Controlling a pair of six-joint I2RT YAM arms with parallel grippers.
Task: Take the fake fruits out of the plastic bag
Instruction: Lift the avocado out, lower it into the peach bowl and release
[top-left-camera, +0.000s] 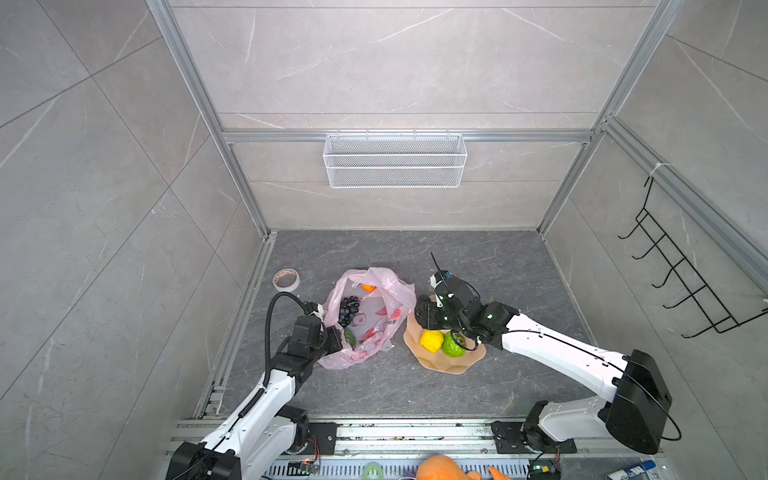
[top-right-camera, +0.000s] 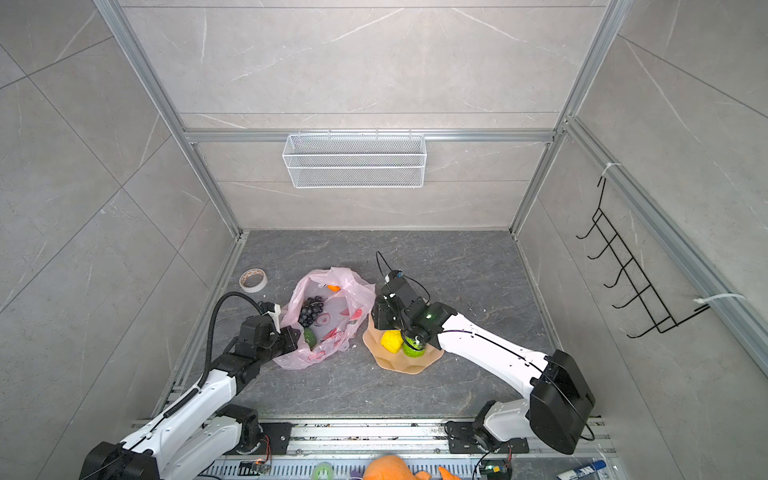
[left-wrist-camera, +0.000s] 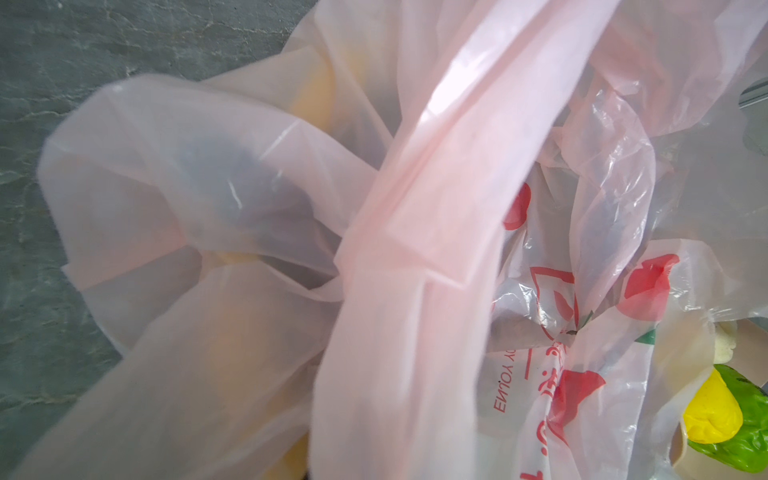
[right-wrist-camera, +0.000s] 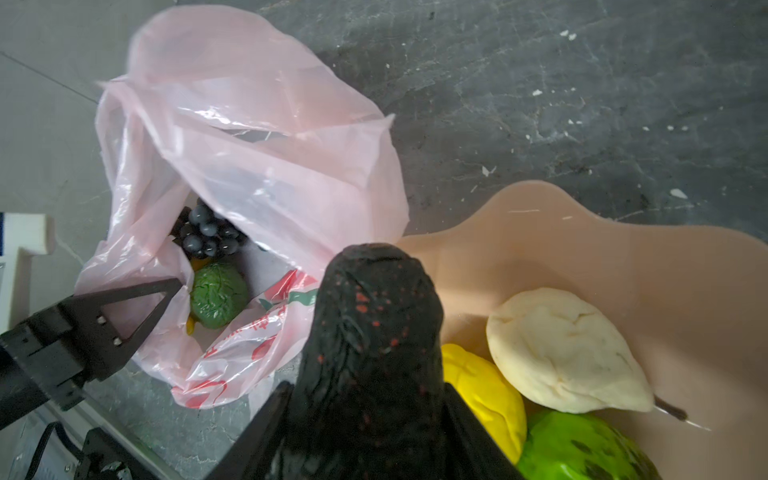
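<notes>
My left fingers (right-wrist-camera: 137, 289) pinch the bag (top-left-camera: 395, 291) by its rim, nearly closed, so its mouth gapes upward over the grapes (top-left-camera: 348, 309) inside. My right fingers (right-wrist-camera: 262, 428) grip a dark fruit (right-wrist-camera: 374, 332) over the edge of the plate (top-left-camera: 440, 363), probably to set it there. Its long axis runs out along them, rounded end pointing away from my wrist.

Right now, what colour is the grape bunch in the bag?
Black; the grape bunch shows best in the right wrist view.
</notes>
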